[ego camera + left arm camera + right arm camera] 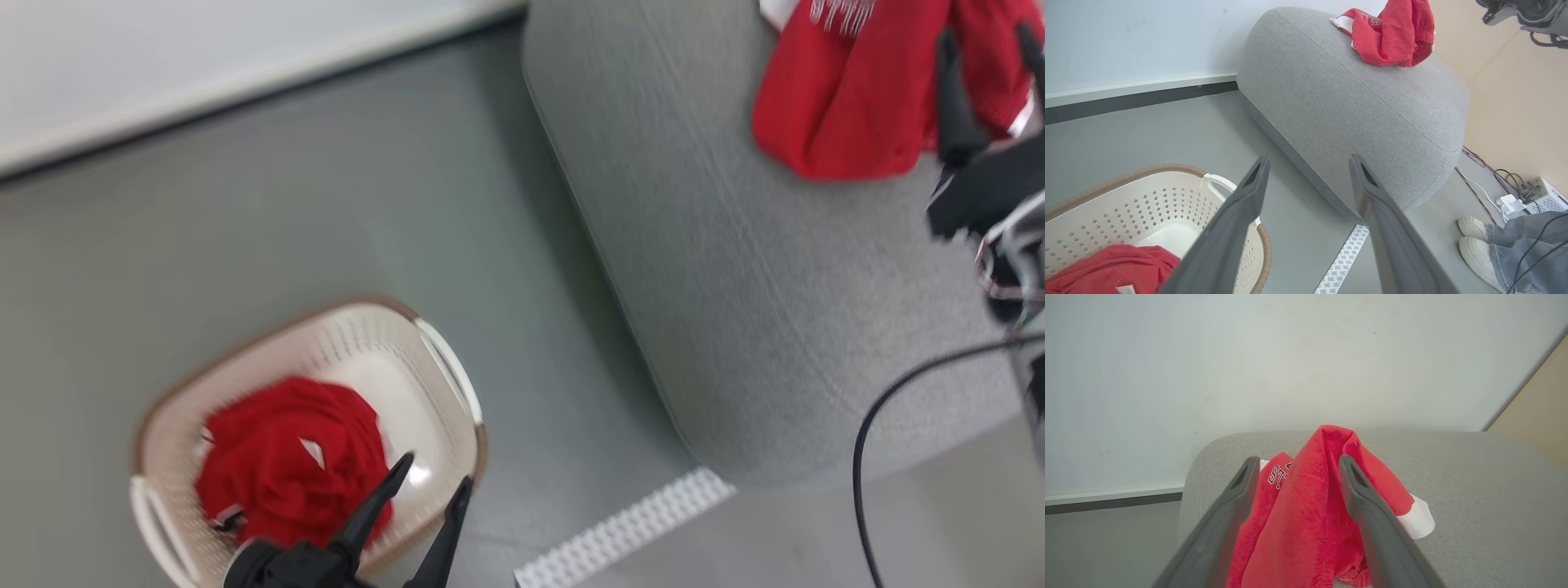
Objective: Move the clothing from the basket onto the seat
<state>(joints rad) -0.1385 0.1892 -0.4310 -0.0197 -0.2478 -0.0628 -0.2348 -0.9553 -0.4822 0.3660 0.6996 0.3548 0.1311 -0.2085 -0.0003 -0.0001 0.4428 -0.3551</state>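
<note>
Right gripper: fingers spread apart, nothing pinched. A red garment with white trim stands bunched between and beyond them, on top of the grey sofa. Left gripper: fingers also wide apart and empty, above the near edge of the white basket on the floor. More red clothing lies crumpled inside the basket. Sofa and basket are near each other, not touching. A person's white shoes are by the sofa's end.

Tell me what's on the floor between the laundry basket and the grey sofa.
Bare grey floor, in the head and left wrist views. The basket and sofa stand apart; a white patterned strip lies by the sofa's near corner.
</note>
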